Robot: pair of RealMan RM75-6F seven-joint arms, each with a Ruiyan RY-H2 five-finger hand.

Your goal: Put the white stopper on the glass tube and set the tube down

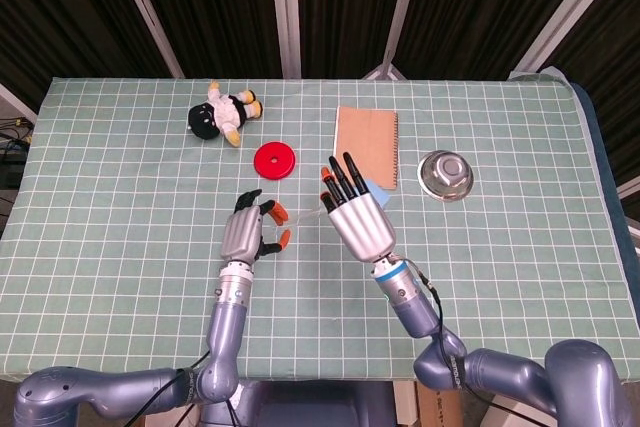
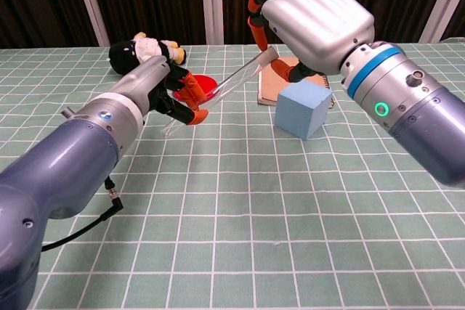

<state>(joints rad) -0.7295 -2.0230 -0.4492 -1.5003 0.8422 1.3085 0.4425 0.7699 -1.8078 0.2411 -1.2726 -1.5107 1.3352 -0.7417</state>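
Glass is the worry here: the glass tube [image 2: 218, 91] hangs slanted above the table, spanning between our two hands, and it is thin and hard to make out in the head view. Nearest us, the left hand [image 2: 174, 92] has its orange-tipped fingers curled about the tube's lower end — it appears to hold it, though we cannot tell how firmly. Higher and to the right, the right hand [image 2: 305, 16] pinches the white stopper [image 2: 267, 53] at the tube's upper mouth, its other fingers spread upward.

We judge the stopper to be at or just in the mouth, not surely seated. If the right hand pushes off the tube's axis, the stopper could cock sideways or the glass could slide through the left fingers. Too hard a squeeze might crack it; too light and it drops onto the green gridded cloth [image 2: 290, 215].

Just beyond sits the blue cube [image 2: 304, 108], close under the right hand — a lowering wrist could knock it. Further back lie the red disc [image 2: 207, 85], the brown notebook [image 1: 367, 142], the plush toy [image 2: 145, 52] and the metal bowl [image 1: 446, 174].
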